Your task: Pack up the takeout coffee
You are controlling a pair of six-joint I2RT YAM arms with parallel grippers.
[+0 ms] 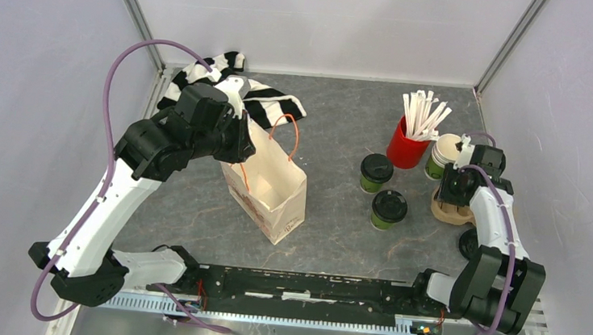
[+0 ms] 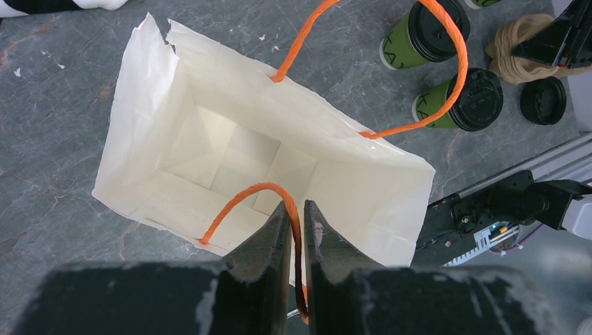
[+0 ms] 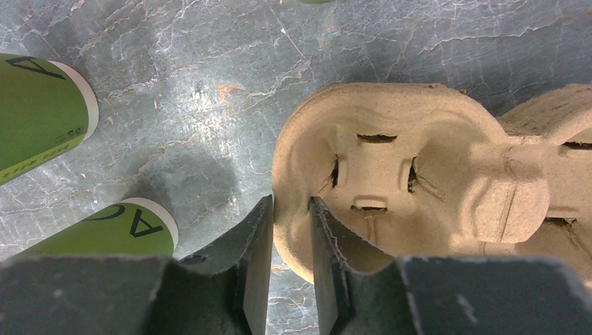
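Left pincer [image 2: 297,209]: closed on the near orange handle [image 2: 237,202] of the paper bag [image 1: 282,207], holding its mouth open.
Right pincer [image 3: 290,206]: pinching the rim of the pulp carrier [image 3: 391,174], one finger outside and one in the well.
Takeout coffee: two lidded green cups [image 1: 376,173] [image 1: 388,209] stand upright right of centre, close together, between bag and carrier; neither is packed.
Step in hand: likely lifting the carrier; keep it level so the thin rim does not tear.
Edges: the carrier sits near the right edge, with a loose black lid [image 1: 469,243] just beside it. Stacked cups [image 1: 442,154] and a red cup [image 1: 405,147] crowd the far right corner.
Open room: bare counter [image 1: 335,244] lies between cups and bag, toward the near edge.
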